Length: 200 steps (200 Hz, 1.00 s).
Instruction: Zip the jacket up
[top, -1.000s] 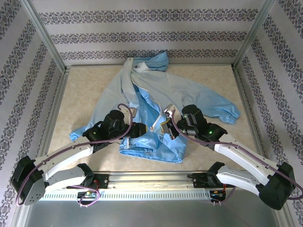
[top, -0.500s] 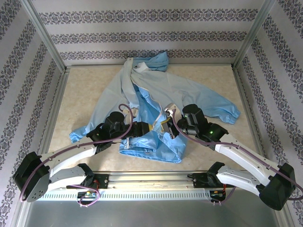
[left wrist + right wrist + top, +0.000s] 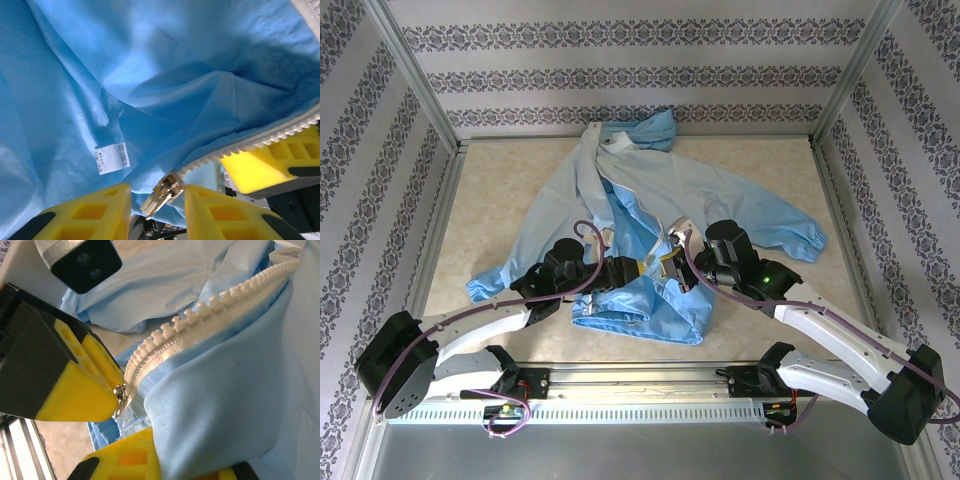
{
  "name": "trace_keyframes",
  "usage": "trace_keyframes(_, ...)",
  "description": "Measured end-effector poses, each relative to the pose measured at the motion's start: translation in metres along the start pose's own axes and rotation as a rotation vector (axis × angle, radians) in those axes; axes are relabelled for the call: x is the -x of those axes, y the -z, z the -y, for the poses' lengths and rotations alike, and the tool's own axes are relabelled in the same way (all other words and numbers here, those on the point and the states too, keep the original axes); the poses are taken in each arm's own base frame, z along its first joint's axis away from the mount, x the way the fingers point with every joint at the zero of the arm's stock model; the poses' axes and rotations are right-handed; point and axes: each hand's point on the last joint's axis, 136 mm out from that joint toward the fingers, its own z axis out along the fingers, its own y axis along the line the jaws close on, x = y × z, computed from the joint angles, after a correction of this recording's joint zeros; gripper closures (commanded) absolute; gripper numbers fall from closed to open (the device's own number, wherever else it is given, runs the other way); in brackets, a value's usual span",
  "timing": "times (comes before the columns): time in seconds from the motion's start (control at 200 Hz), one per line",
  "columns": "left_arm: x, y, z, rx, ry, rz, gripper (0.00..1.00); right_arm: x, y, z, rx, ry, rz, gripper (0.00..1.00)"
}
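The jacket (image 3: 660, 190) lies spread on the table (image 3: 500, 190). Its hood (image 3: 640, 132) is bunched at the far edge against the patterned wall (image 3: 620, 70), and its hem reaches almost to the near edge at the middle. One sleeve runs to a cuff (image 3: 480, 288) near the left edge, and the other cuff (image 3: 812, 238) lies toward the right edge. The front is open, with the darker lining showing. Both arms reach in from the near edge, over the rail (image 3: 640, 385), and meet above the lower front. The left gripper (image 3: 628, 270) is just beside the right gripper (image 3: 670, 265), and a purple cable (image 3: 582, 232) loops over the left wrist. In the left wrist view its yellow fingers (image 3: 95, 212) stand apart. The metal slider (image 3: 162, 192) lies in the gap between them, close to one finger, but I cannot tell whether it touches. A row of white zipper teeth (image 3: 260, 142) climbs away to the right, across a yellow finger of the other arm (image 3: 270, 160). A white label (image 3: 112, 158) sits on the lining nearby. In the right wrist view the right gripper is closed on the jacket's front edge. Folded cloth fills the space between its fingers and hides most of the lower one. The metal end of the zipper (image 3: 120, 392) is at the fingertips of the left gripper. The left arm's camera (image 3: 85, 260) hangs close above, blocking the table behind it.
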Motion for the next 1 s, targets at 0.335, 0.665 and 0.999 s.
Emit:
trace_keyframes(0.335,-0.0025,0.0004,-0.0017,-0.013,0.033,-0.001,0.70,0.0042,0.0000,0.0012,-0.008,0.002,0.017,1.00)
trace_keyframes(0.665,-0.0026,-0.0007,-0.0013,-0.028,0.060,0.001,0.89,0.0061,0.0018,0.0024,-0.019,0.005,0.027,1.00)
trace_keyframes(0.999,-0.0031,-0.0006,-0.0011,-0.029,0.070,-0.001,1.00,0.0057,0.0011,0.0028,-0.037,0.020,0.026,1.00)
